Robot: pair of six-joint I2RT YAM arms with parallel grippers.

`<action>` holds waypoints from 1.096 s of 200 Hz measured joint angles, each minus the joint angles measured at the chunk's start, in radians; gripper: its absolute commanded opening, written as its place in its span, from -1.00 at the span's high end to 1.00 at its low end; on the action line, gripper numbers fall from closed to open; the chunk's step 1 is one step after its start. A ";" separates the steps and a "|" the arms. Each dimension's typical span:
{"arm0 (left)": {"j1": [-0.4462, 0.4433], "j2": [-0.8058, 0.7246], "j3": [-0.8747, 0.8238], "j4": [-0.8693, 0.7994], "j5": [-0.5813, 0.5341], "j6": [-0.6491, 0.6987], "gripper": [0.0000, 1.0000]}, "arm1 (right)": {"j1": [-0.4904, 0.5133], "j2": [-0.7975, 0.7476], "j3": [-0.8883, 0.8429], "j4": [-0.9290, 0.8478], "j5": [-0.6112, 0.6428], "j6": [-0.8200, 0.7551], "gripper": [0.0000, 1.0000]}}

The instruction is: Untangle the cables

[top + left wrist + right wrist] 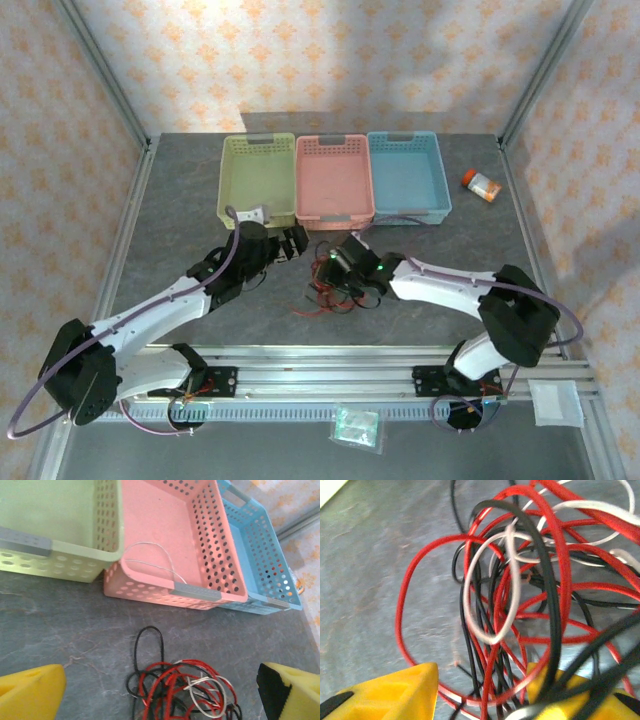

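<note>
cables (185, 685), lower centre, likely light, limp; left gripper (160, 685) gapes empty, right gripper (482, 692) half-open round them; you grip one outer loop

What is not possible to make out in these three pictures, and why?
Top external view: the right gripper covers part of the tangle of thin red, black and white cables; strands are too small to follow.
Left wrist view: the bottom edge cuts off the tangle.
Right wrist view: near black strands are blurred; whether the yellow fingers pinch one is unclear.

Glossy plastic-sheathed cables (551, 595) lie on a matt marbled table (60, 630).
</note>
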 measured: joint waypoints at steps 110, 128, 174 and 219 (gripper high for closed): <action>-0.120 0.098 -0.067 0.046 0.065 -0.039 -0.98 | -0.098 -0.315 -0.056 -0.115 0.174 -0.130 -0.37; -0.119 0.099 -0.091 0.052 0.065 -0.054 -0.97 | -0.142 -0.293 -0.089 -0.108 0.151 -0.148 -0.36; -0.093 0.126 -0.089 0.035 0.080 -0.049 -0.50 | -0.145 -0.181 -0.085 -0.078 0.092 -0.189 -0.30; -0.045 0.206 -0.024 -0.022 0.148 0.024 -0.29 | -0.145 -0.217 -0.085 -0.066 0.103 -0.214 -0.30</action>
